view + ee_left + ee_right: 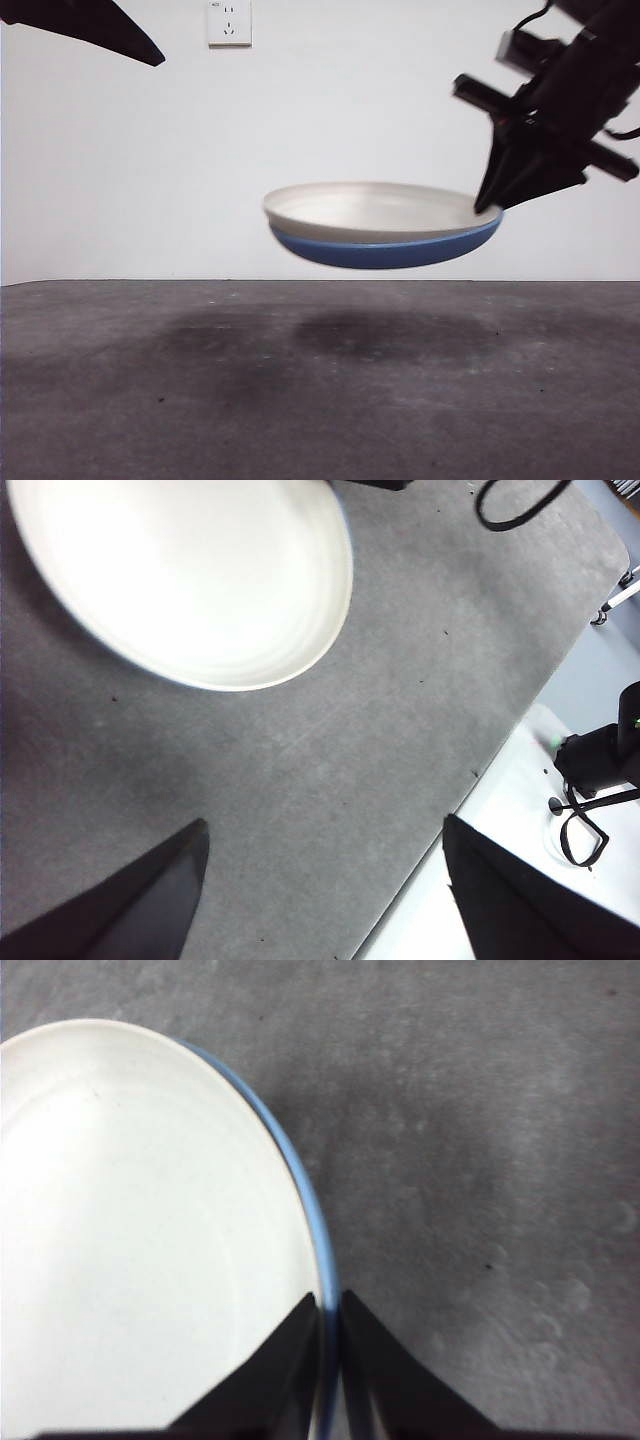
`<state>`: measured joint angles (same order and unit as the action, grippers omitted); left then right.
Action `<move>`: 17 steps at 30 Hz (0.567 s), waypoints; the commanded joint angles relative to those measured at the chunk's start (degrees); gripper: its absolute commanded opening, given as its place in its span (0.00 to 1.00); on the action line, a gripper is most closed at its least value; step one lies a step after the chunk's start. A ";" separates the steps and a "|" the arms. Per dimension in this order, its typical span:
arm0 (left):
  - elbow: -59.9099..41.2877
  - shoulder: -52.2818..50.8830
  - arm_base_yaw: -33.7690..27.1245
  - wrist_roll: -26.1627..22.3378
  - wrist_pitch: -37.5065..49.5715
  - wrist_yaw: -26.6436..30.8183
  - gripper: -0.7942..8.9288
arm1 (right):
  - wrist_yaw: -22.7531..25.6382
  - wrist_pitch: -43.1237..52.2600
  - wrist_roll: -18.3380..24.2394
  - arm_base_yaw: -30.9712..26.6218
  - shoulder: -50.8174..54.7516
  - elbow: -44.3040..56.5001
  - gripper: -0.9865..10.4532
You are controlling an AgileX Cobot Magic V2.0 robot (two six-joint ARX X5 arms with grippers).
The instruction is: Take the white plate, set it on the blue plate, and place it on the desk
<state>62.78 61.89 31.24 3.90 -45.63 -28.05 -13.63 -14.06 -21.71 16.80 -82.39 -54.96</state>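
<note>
The white plate lies nested in the blue plate, and both hang in the air, slightly tilted, well above the desk. My right gripper is shut on their rims at the right side. In the right wrist view its jaws pinch the blue plate and the white plate together at the right gripper. My left gripper stands open, apart from the stack, with nothing between its jaws. From there I see the white plate from above.
A shadow of the stack falls on the desk below it. The left arm's black tip shows at the top left corner. A wall socket is on the white wall behind. The desk's edge and cables lie beside the left gripper.
</note>
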 commanded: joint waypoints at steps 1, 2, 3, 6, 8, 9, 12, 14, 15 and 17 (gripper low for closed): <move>0.57 0.26 0.37 -0.66 0.44 -0.31 0.46 | 0.35 1.40 -2.10 1.42 -3.52 -2.34 0.10; 0.57 0.26 0.37 -0.66 0.44 -0.31 0.46 | 0.35 1.68 -2.38 1.90 -4.76 -2.82 0.10; 0.57 0.26 0.37 -0.66 0.42 -0.31 0.46 | 0.37 1.99 -2.62 2.27 -5.90 -3.21 0.10; 0.57 0.26 0.37 -0.66 0.42 -0.31 0.46 | 0.46 2.86 -3.43 3.30 -9.35 -4.52 0.10; 0.57 0.28 0.37 -0.66 0.39 -0.31 0.46 | 0.46 4.20 -3.98 3.85 -11.58 -5.05 0.10; 0.57 0.26 0.39 -0.66 0.37 -0.31 0.46 | 0.44 4.92 -4.52 4.04 -12.68 -5.18 0.10; 0.57 0.28 0.37 -0.66 0.17 -0.31 0.46 | 0.46 5.90 -5.16 4.26 -15.61 -5.33 0.10; 0.57 0.26 0.37 -0.66 0.17 -0.31 0.46 | 0.46 5.92 -5.16 4.26 -17.29 -5.40 0.10; 0.57 0.26 0.37 -0.66 0.17 -0.31 0.46 | 0.48 5.97 -5.16 4.24 -18.08 -5.40 0.10; 0.57 0.26 0.37 -0.63 0.17 -0.31 0.46 | 0.55 5.99 -5.09 4.24 -19.17 -5.40 0.10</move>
<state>62.78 61.89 31.24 3.90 -45.69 -28.05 -13.15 -9.13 -25.85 20.69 -100.64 -58.89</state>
